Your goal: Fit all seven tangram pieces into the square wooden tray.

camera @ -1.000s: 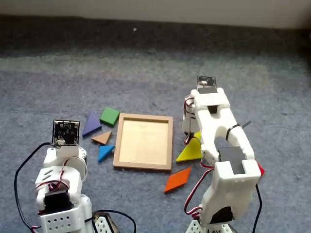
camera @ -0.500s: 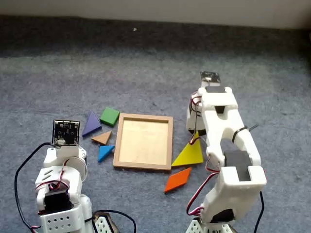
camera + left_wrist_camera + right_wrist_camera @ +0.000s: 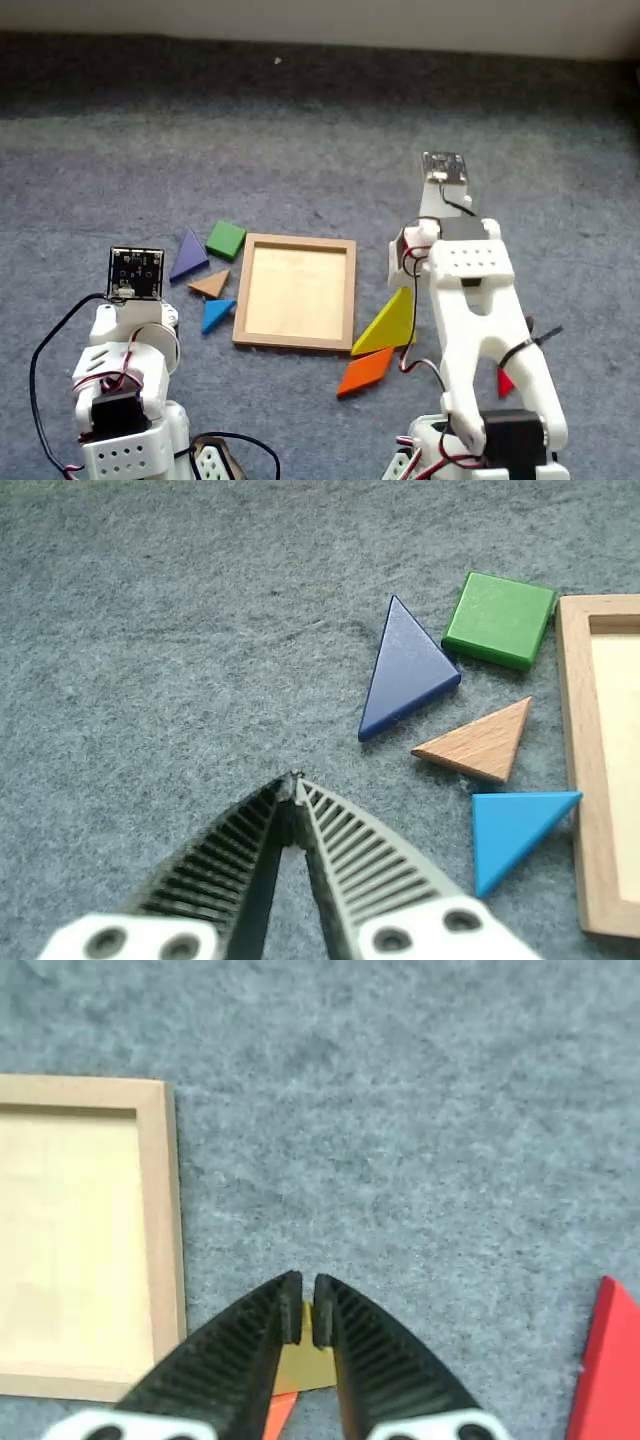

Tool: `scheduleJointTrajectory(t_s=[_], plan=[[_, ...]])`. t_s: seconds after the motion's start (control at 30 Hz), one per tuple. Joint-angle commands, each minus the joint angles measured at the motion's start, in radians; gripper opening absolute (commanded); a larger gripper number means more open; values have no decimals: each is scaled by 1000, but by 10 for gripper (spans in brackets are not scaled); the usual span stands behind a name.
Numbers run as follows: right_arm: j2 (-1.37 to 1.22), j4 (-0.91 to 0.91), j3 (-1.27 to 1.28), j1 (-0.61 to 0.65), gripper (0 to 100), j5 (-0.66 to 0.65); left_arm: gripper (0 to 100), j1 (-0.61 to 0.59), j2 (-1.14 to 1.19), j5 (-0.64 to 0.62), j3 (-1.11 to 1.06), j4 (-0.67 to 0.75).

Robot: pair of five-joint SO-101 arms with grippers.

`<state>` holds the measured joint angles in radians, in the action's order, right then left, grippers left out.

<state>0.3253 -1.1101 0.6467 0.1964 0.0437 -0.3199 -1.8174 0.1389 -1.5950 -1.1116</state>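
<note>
Tray (image 3: 300, 241) sits mid-frame in the high view with a bare floor: 0 of 7 pieces seated.

Left of it: purple triangle (image 3: 187, 255), green square (image 3: 225, 240), wooden triangle (image 3: 211, 283), blue triangle (image 3: 215, 313).

Right of it: yellow triangle (image 3: 390, 322) just beside the tray's lower right corner, orange parallelogram (image 3: 366, 370) below it, red piece (image 3: 506, 381) at lower right, partly hidden by the arm.

Right end effector (image 3: 303, 1310): jaws nearly together with a slit between them. Tips are over the yellow triangle; no hold evident.

Left end effector (image 3: 293, 785): jaws together over bare surface, near the purple triangle.

Judgement: step 1 is the yellow triangle. The next move calls for parting the jaws, straddling an edge and lifting it over the rim.
</note>
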Motion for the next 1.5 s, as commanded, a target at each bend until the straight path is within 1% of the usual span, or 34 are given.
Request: scheduleJointTrajectory(t_s=[0.0, 0.07, 0.23, 0.3, 0.37, 0.47, 0.57, 0.83, 0.93, 1.1, 1.23, 1.33, 1.47], plan=[[127, -7, 47, 19, 32, -15, 8, -8, -2, -2, 5, 20], [173, -47, 79, 21, 46, -17, 8, -8, -2, -2, 5, 20], [239, -59, 168, 22, 196, -9, 8, -12, -2, -2, 5, 20], [226, -45, 203, 51, 241, -9, 8, -12, -2, -2, 5, 17], [205, -16, 228, 87, 261, -9, 8, -12, -2, -2, 5, 15], [173, -12, 231, 125, 261, -9, 8, -12, -2, -2, 5, 15], [156, -13, 236, 136, 260, -9, 8, -12, -2, -2, 5, 15], [160, -21, 228, 136, 260, -15, 8, -12, -2, -2, 5, 15], [160, -42, 185, 136, 260, -23, 8, -10, -2, -2, 5, 15], [160, -150, 67, 139, 260, -101, 8, -8, -2, -2, 5, 15], [160, -237, -19, 186, 260, -164, 8, -10, -2, -2, 5, 15], [157, -249, -35, 236, 260, -184, 8, -12, -2, -2, 5, 15], [160, -234, 22, 240, 260, -186, 8, -12, -2, -2, 5, 15]])
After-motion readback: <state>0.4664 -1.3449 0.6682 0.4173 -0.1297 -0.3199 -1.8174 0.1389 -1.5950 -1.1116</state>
